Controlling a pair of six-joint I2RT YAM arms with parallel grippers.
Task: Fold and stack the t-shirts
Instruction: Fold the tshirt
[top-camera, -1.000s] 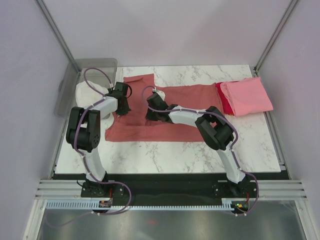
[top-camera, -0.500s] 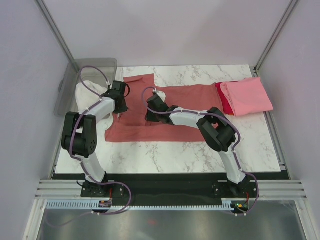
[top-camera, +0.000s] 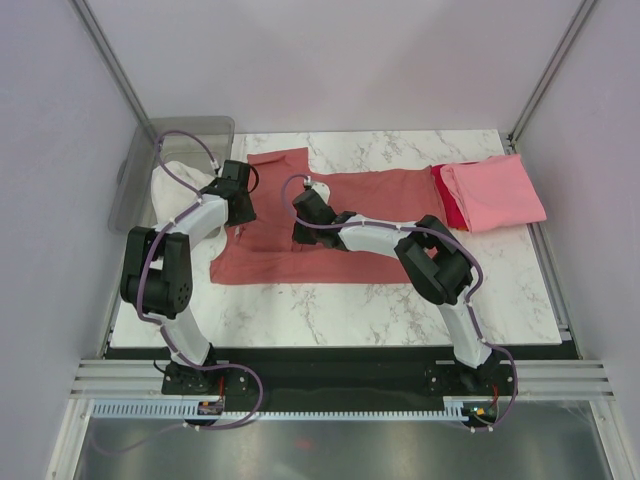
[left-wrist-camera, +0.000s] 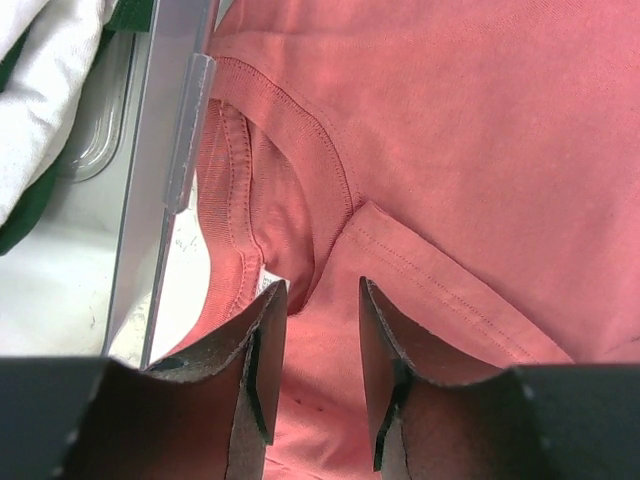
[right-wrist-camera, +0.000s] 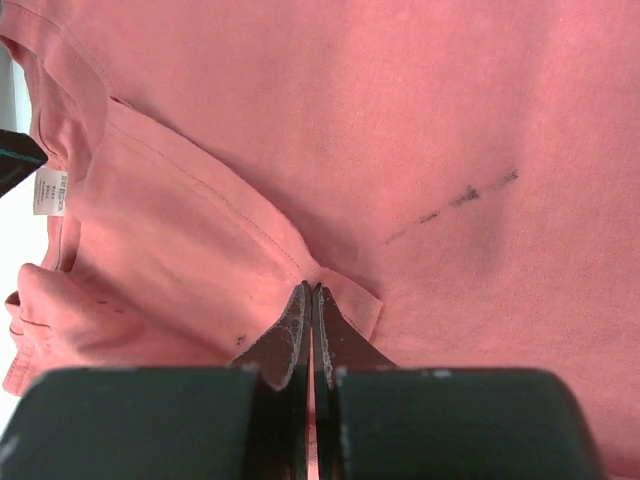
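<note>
A dusty salmon-red t-shirt (top-camera: 345, 215) of soft cloth lies spread out on the white marble-patterned table (top-camera: 400, 300), filling the middle and left of it. One short sleeve reaches toward the far edge. Its ribbed neckline (left-wrist-camera: 300, 130) lies at the left end, close to a clear plastic bin (top-camera: 190, 135) holding white cloth (top-camera: 172, 182). A small white label (right-wrist-camera: 48, 192) shows near the collar, and a few dark smudges (right-wrist-camera: 455, 198) mark the chest. At the far right corner of the table, well apart from the grippers, a light pink t-shirt (top-camera: 497, 193) lies folded on top of a bright red t-shirt (top-camera: 447, 208), of which only an edge shows.

The left gripper (left-wrist-camera: 318, 300) hangs low over the collar end of the salmon shirt with its two fingers apart, a clear gap between them, and nothing held. Cloth shows through the gap.

The right gripper (right-wrist-camera: 311, 292) is down on the shirt just to the right of the left one. Its fingers are pressed together, pinching a small fold of the cloth at a seam.
</note>
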